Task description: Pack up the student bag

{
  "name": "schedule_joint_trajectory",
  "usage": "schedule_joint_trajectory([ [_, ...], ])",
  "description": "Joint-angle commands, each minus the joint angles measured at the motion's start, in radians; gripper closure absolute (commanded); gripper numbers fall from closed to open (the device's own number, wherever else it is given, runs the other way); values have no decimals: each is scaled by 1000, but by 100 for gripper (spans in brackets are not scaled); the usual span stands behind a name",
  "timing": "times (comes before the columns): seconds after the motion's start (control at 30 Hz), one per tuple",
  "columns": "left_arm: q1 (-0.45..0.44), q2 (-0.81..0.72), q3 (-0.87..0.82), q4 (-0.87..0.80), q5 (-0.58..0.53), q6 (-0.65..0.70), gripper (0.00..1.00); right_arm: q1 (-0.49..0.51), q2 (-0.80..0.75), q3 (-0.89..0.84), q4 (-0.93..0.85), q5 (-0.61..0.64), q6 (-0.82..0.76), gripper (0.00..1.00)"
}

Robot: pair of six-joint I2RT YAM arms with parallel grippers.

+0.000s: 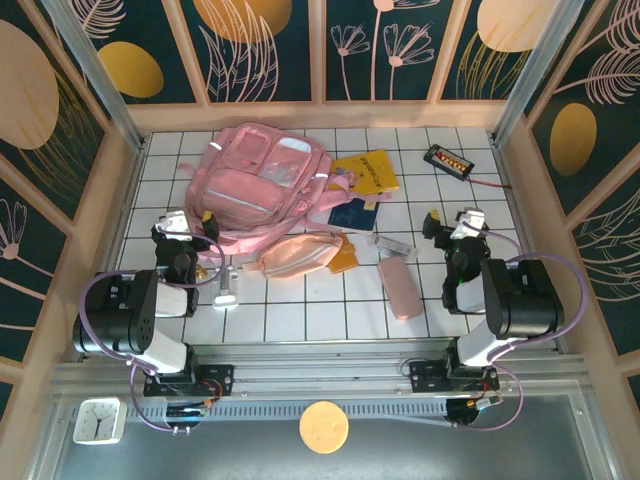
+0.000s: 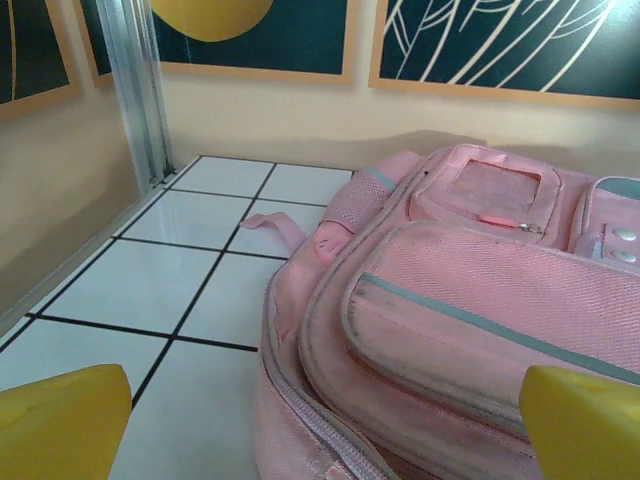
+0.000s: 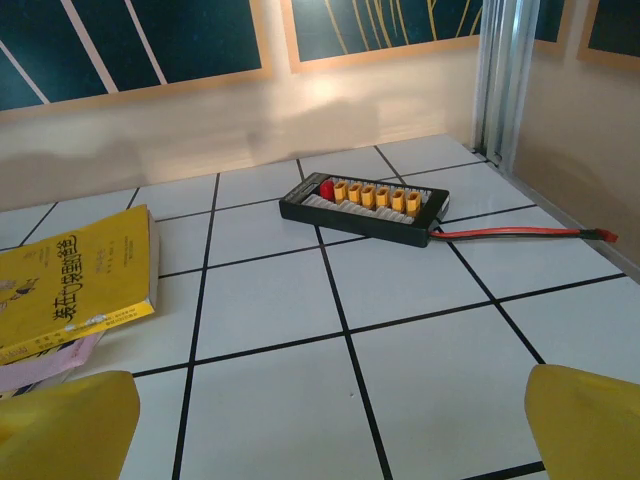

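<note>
Student bag (image 1: 262, 190) lies flat at eleven o'clock on our tiled surface (image 1: 300, 320). We see our left claw (image 1: 188, 222) released just beside it, at its eight o'clock. Our right claw (image 1: 455, 222), likewise released, sits well apart at three o'clock, with a black connector board (image 1: 447, 160) at its twelve.

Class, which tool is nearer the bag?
Left. The left tool sits by the near-left corner of the bag; the right tool is well off to its right.
</note>
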State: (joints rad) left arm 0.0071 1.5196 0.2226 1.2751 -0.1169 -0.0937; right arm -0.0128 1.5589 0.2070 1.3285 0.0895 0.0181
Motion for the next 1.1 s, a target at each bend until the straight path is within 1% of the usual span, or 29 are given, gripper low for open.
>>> schedule_joint_trajectory([
  [0.0,-2,3,-2,36,-10,0,1,7,8,-4,38,23,10,1],
  [0.47,-2,3,-1,36,-10,2,1,7,9,-4,37,23,11,1],
  [0.63,-2,4,3,28,-2,3,1,-14,6,-3,28,-25,20,1],
  [0.97,-2,6,8,22,-1,3,1,-15,-3,1,14,-25,20,1],
  [1.03,-3,-6,-8,42,-6,2,1,-15,-44,26,-63,12,31,1],
  [1.07,-2,-37,-18,34,-13,-2,1,-12,-81,57,-154,45,39,1],
])
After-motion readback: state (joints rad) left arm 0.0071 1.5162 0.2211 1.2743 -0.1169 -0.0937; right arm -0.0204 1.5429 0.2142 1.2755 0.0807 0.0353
